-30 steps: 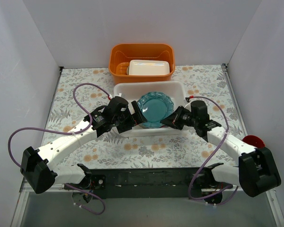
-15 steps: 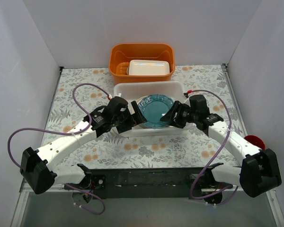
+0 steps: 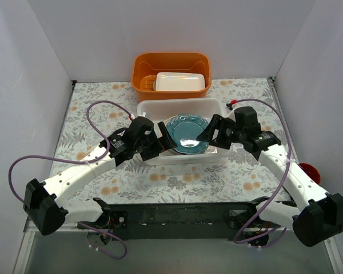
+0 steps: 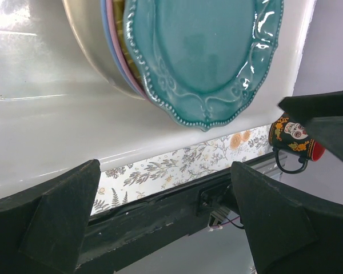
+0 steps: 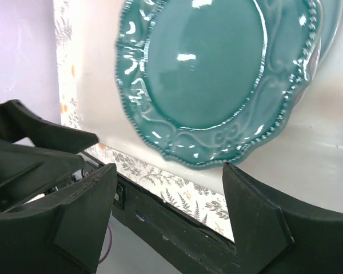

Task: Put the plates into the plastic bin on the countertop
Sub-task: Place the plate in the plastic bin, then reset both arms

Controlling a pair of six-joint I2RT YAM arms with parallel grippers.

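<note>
Lit brightly and evenly from overhead, with only faint, soft shadows under the arms on the countertop [image 3: 177, 182]. Caught small white glare spots on the glossy teal plate [image 5: 217, 63] in both wrist views, and a washed-out bright patch on the plastic bin [image 4: 23, 34] wall at upper left. Rendered the near fingers [image 4: 57, 217] dark, flat and slightly soft. Looked sharp throughout from above.

- The top external camera looks down from high behind the near edge, which lies at the frame's bottom, far enough back to show the whole countertop [image 3: 86, 123].
- Both wrist cameras sit close and face the same teal plate [image 4: 206, 57] in the plastic bin [image 4: 46, 131] from opposite sides.
</note>
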